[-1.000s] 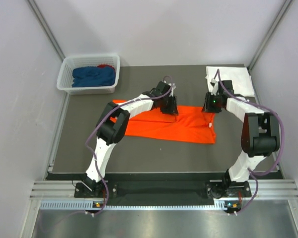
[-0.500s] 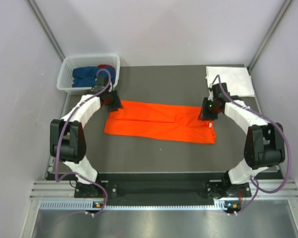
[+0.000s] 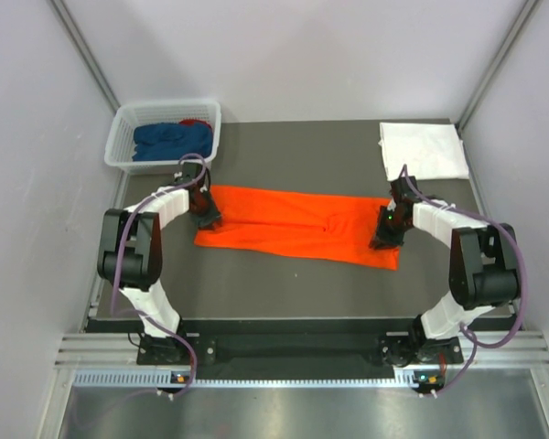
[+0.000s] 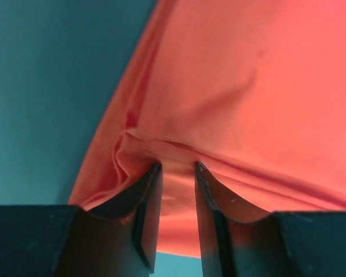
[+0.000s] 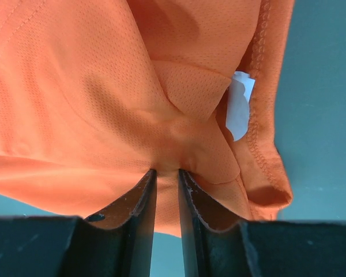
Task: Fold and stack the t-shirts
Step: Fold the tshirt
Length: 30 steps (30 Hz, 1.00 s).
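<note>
1. Over the last second the left gripper point(image 3: 207, 218) moved from the shirt's middle to its left end. The right gripper point(image 3: 382, 240) slid nearer along the right end.
2. The orange t-shirt point(image 3: 293, 224) lay as a long strip across the mat, spanning between the two grippers. Its far edge stayed in place, which I judged to be an adjusting of the two ends under way.
3. In the wrist views, each gripper's jaws had narrowed to a slim gap and pinched a pucker of orange cloth.
4. The white t-shirt point(image 3: 423, 151) lay folded at the far right corner. The dark blue t-shirt point(image 3: 169, 139) and red t-shirt point(image 3: 197, 121) sat in the basket point(image 3: 119, 157), so I judged two shirts still to do.
5. From above, the wrists hid the fingertips. I could not tell how many layers were pinched. The red shirt was mostly buried.
</note>
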Motion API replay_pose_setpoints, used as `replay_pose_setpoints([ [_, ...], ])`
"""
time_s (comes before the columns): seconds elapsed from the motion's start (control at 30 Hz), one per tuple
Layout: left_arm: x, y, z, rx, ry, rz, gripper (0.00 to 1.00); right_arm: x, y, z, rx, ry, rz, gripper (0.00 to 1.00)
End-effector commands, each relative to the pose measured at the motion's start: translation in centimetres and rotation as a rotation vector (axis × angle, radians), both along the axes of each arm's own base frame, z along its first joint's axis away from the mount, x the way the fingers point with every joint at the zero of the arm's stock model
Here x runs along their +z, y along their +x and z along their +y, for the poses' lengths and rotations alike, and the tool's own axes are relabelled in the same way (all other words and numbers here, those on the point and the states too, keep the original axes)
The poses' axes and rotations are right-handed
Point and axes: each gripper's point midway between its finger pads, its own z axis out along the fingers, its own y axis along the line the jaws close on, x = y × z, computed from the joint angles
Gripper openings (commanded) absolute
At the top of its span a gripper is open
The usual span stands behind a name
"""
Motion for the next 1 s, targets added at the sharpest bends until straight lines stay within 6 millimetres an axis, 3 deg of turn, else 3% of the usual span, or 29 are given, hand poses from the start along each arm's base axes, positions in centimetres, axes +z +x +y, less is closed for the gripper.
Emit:
replay_pose_setpoints([
  [0.0,-1.4,0.9,1.0,0.069,0.029,-0.008,0.34,-1.0,-1.1,-2.7,-0.029,-0.123,0.024,0.23],
  [0.13,-1.1,1.1,0.8,0.063,0.021,-0.003,0.34,0.1,-0.3,-2.5,-0.015,-0.116,-0.009,0.24],
  [0.3,2.5,1.8,2.0,0.079,0.086,-0.057,0.36,2.7,0.2,-1.4,0.023,-0.112,-0.051,0.28],
  [0.43,4.6,1.3,3.1,0.097,0.134,-0.097,0.37,2.5,-0.7,0.0,0.045,-0.099,-0.037,0.29],
  [0.6,3.4,-0.7,4.7,0.135,0.208,-0.077,0.37,1.3,-1.9,2.1,0.104,-0.065,0.003,0.25],
  [0.7,2.0,-1.7,4.7,0.142,0.199,-0.040,0.37,1.8,-1.9,2.1,0.117,-0.101,-0.008,0.25],
  [0.87,0.4,-1.9,3.8,0.158,0.141,-0.007,0.34,3.1,-1.7,0.8,0.113,-0.208,-0.032,0.26],
  [0.97,0.2,-2.0,4.2,0.177,0.157,-0.011,0.34,1.9,-2.6,0.0,0.107,-0.247,-0.003,0.25],
])
